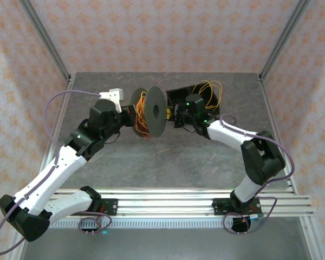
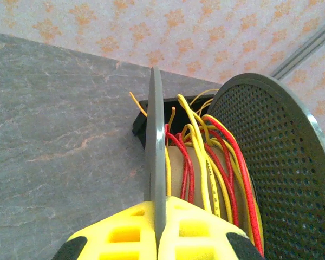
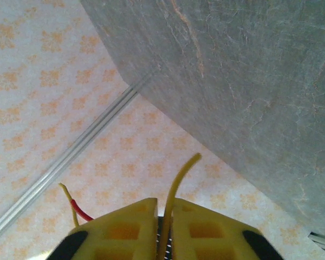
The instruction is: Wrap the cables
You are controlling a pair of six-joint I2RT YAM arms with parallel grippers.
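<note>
A dark grey spool hangs on its side above the table's middle, with red and yellow cables wound loosely on its core. My left gripper is shut on the thin edge of one spool flange; the perforated other flange stands to the right. My right gripper is just right of the spool. Its jaws are a little apart, and a yellow cable runs loosely up between the fingers. More orange and yellow loops lie behind the right gripper.
A black box sits on the grey table to the right of the spool, under the loose loops. A red and yellow wire end sticks out left of the right fingers. Patterned walls and metal frame posts surround the table.
</note>
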